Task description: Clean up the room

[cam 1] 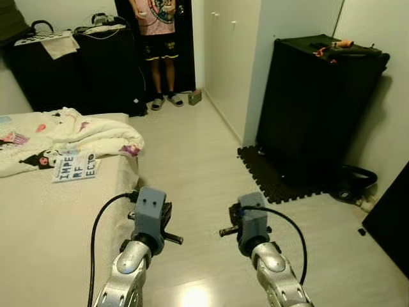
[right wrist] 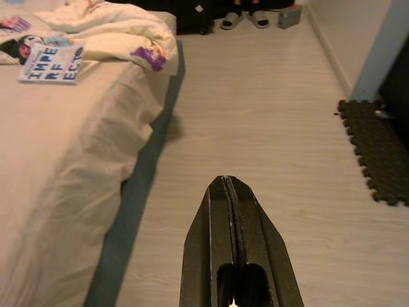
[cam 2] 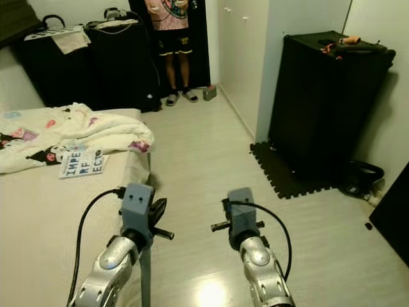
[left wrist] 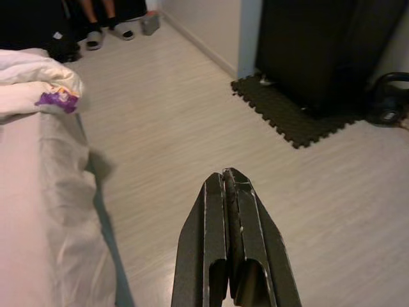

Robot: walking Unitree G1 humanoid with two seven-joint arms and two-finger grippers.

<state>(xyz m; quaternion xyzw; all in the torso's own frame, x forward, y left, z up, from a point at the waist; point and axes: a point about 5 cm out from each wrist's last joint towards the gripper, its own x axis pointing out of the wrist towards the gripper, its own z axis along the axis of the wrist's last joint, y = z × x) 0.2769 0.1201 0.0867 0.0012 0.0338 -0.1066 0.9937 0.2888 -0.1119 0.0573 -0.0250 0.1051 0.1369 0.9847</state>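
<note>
Crumpled soft quilt (cam 1: 77, 135) on the bed (cam 1: 45, 224), beside pale plank floor (cam 1: 192, 166)

My right gripper (right wrist: 233, 192) fingers pressed together above pale floor (right wrist: 268, 128); bed (right wrist: 57, 147) alongside, rumpled blanket (right wrist: 115, 38), lettered booklet (right wrist: 51, 62) on it; black mat (right wrist: 377, 147) opposite.

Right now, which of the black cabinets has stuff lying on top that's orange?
The tall black cabinet on the robot's right, standing on the foam mat. An orange item lies on its top. The low black units at the far wall carry white cloth instead.

Bed (cam 1: 45, 224) with crumpled blanket (cam 1: 83, 137)
</note>
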